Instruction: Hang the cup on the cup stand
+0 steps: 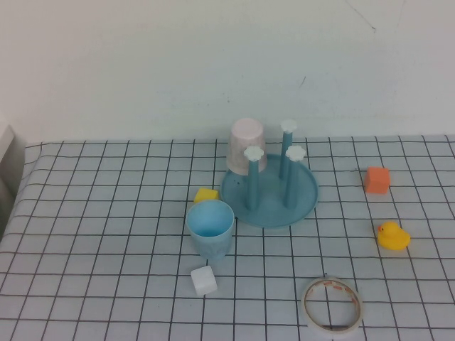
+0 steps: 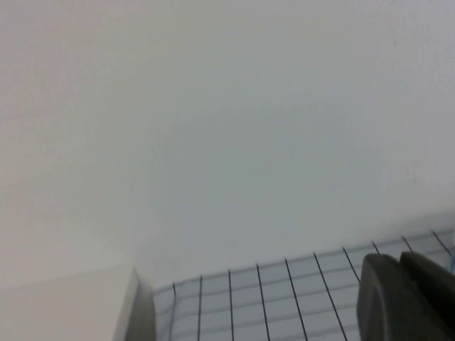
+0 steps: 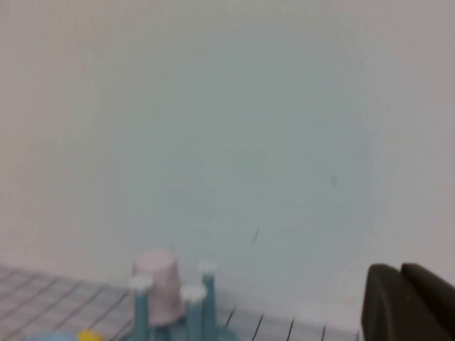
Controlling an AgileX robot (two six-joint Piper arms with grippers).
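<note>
covering the table, black-gridded white cloth (image 1: 106, 213), plain white wall (image 1: 178, 64) behind

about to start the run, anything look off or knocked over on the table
Nothing stands out. The blue cup stands upright beside the cup stand, a pink cup already hangs inverted on a peg. Left gripper and right gripper are shut, raised clear.

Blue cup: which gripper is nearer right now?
Probably left, unconfirmed: cup stands slightly left of centre; left gripper and right gripper, both shut, sit outside the high view.
</note>
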